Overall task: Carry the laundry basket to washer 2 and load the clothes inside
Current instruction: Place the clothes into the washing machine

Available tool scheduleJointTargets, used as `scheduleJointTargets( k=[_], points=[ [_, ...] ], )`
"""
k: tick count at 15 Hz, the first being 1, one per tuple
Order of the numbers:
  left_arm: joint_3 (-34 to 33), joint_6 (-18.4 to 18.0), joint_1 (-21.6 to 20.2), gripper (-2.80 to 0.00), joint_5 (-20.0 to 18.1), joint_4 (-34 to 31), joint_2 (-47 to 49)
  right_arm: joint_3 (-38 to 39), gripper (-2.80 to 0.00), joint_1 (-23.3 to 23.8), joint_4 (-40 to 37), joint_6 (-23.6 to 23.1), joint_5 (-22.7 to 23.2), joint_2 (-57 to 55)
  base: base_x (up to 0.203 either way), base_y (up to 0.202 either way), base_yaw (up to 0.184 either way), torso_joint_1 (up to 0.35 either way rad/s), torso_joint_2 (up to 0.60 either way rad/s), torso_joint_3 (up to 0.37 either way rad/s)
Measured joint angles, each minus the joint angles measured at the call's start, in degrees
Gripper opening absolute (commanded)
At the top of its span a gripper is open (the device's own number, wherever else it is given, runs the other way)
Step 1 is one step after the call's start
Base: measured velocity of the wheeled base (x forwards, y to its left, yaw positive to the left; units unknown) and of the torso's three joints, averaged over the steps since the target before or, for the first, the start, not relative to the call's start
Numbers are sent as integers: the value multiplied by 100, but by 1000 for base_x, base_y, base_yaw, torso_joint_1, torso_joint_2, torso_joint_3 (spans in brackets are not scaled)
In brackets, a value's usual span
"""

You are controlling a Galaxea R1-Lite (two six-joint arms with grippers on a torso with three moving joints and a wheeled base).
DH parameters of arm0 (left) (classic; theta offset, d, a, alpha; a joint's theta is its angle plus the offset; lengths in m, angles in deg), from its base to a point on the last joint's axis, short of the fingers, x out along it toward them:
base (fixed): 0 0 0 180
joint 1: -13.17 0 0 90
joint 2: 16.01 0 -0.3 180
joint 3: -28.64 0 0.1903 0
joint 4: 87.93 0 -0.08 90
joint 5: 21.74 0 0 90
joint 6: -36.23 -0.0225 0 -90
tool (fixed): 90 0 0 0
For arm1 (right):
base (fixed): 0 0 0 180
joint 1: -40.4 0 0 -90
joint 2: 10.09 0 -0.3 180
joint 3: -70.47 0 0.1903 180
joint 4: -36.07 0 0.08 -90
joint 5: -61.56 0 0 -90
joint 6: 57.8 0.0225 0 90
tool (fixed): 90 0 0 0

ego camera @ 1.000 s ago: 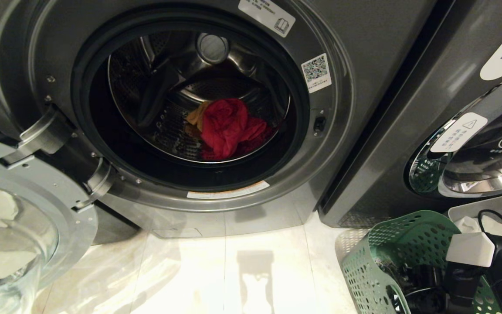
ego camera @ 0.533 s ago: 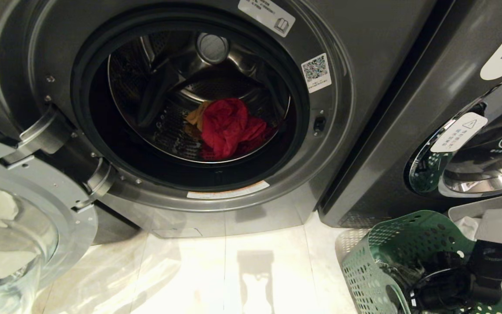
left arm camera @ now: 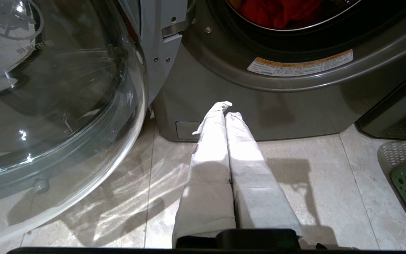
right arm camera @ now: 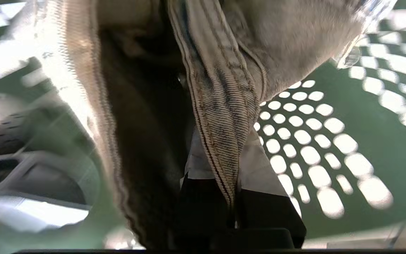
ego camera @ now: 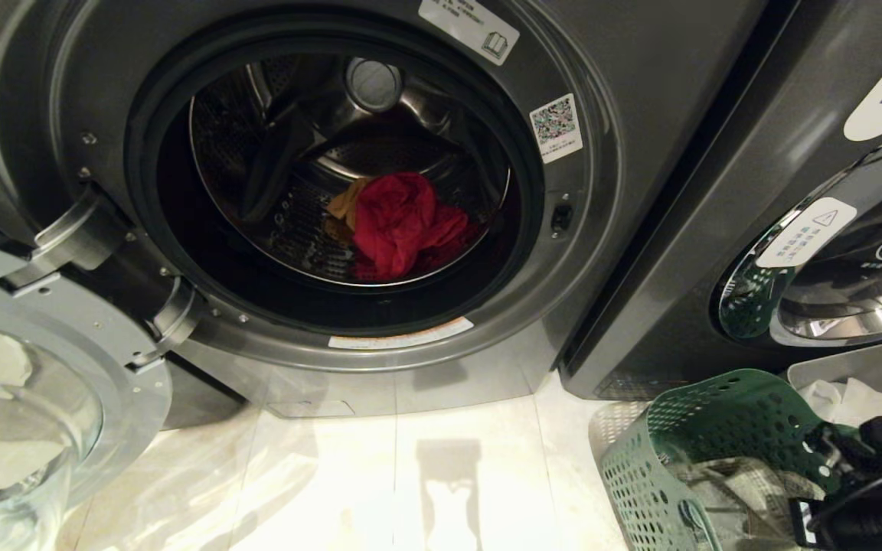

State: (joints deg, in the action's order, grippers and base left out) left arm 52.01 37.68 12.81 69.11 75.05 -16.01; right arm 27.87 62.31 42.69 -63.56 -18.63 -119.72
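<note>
Washer 2 (ego camera: pixel 318 191) stands open, its glass door (ego camera: pixel 20 398) swung out on the left beside the left tool (left arm camera: pixel 226 111), which hangs clenched and empty over the floor (ego camera: pixel 410 474). Red and yellow clothes (ego camera: pixel 399 222) lie in its drum, well apart from both tools. Rightward, the right tool (right arm camera: pixel 220 165), inside the laundry basket (ego camera: pixel 686 436), grips a grey-olive garment (right arm camera: pixel 224 116).

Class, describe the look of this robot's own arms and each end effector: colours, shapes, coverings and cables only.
The left end effector has two long, tapering fingers wrapped in pale grey-white cloth, fixed to a black base. The right end effector shows the same pale wrapping on a black mount. The right arm is black and bulky, with a thin black cable looping along it.
</note>
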Motion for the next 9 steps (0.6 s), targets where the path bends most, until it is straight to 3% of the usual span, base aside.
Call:
scheduleJointTargets(
  k=[5,7,9],
  points=[
    [0,2,0,-280,0,2,0,1066,-280,11,-303,-428,-455,3829,0,0,0,0,0,0],
    [0,2,0,-280,0,2,0,890,-280,22,-1010,-720,-626,5392,0,0,0,0,0,0],
    [0,2,0,-280,0,2,0,-24,-280,51,-2331,-921,-741,6762,0,0,0,0,0,0]
  ],
)
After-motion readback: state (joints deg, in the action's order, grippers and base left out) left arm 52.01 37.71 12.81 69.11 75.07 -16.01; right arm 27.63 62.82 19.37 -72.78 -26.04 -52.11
